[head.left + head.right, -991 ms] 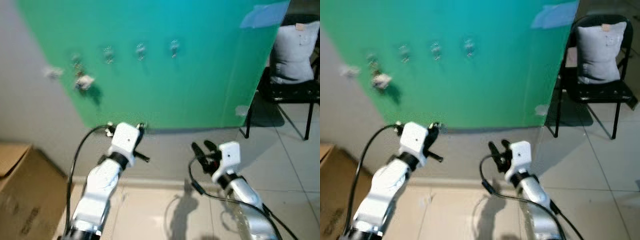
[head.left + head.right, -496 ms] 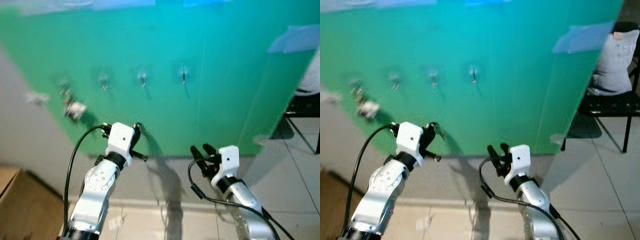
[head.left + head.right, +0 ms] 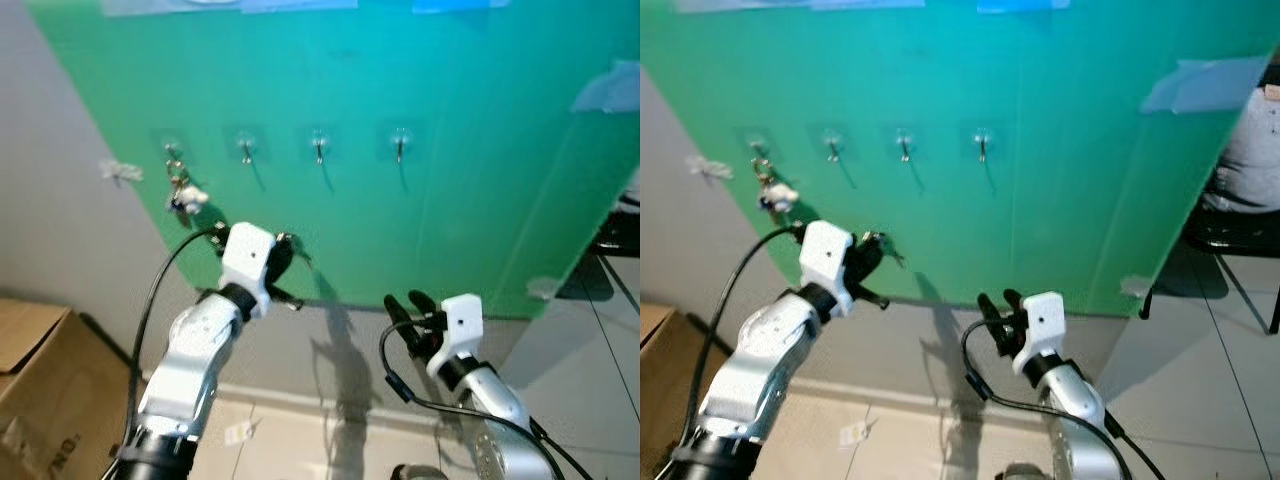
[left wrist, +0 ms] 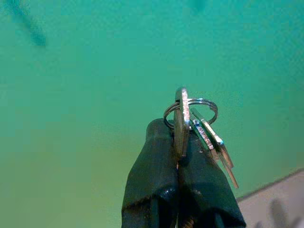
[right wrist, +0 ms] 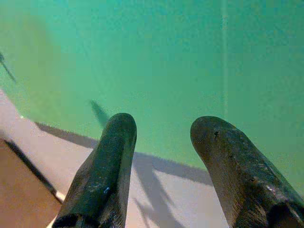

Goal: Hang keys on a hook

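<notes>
The left gripper (image 4: 179, 156) has its two black fingers (image 4: 154, 180) pressed together on a bunch of keys (image 4: 199, 130). One flat key stands edge-on between the tips; the others splay toward 5 o'clock. The silver ring (image 4: 192, 107) rises above them toward 12 o'clock, against a green board (image 4: 85, 85).

You're looking at a room in a home set up for practice: a green board (image 3: 420, 230) with 4 small hooks (image 3: 319, 146) leans on a grey wall (image 3: 70, 210), above tiled floor (image 3: 1200, 390), a cardboard box (image 3: 40, 370) and a black chair (image 3: 1230, 235).
</notes>
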Robot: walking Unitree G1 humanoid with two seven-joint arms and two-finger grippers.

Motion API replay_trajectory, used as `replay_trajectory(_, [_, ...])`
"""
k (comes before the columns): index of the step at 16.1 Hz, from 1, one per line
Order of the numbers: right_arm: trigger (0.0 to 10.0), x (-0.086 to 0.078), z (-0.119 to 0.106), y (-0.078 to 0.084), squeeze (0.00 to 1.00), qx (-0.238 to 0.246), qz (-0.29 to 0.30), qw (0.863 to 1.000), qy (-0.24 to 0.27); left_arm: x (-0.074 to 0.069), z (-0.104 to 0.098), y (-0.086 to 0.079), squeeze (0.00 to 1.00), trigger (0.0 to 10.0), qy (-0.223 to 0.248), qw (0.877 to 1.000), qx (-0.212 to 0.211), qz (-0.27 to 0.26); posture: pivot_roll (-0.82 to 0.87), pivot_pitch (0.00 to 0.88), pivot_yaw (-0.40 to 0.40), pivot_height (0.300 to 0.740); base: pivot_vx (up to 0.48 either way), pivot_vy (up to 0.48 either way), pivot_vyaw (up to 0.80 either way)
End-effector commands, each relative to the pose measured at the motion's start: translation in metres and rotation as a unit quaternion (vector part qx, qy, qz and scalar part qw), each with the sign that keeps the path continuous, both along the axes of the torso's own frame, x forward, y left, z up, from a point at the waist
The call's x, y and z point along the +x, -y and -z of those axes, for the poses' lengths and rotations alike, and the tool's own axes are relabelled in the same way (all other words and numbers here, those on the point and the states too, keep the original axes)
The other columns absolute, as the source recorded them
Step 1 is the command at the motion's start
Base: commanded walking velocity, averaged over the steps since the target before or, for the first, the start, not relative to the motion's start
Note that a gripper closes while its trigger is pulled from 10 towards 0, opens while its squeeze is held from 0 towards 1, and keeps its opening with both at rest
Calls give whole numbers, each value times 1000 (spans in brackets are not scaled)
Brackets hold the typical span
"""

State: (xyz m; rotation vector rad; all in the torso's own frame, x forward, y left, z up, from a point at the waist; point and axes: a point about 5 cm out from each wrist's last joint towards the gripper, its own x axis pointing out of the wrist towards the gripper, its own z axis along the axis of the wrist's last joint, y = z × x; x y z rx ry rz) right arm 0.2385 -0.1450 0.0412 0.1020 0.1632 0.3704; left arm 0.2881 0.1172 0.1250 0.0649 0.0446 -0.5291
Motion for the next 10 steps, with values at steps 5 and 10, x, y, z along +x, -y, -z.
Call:
replay_trajectory(5, [10000,2,-7,-1,0,4,-3,1000,9,25,-38,-4,0,0,66,998,-14,0,-168,0,118,740,0,0,0])
replay_trajectory(10, [10000,14,-46,19,0,2,60,992,110,28,-63,-13,0,0,182,982,-9,-51,-181,2,120,740,0,0,0])
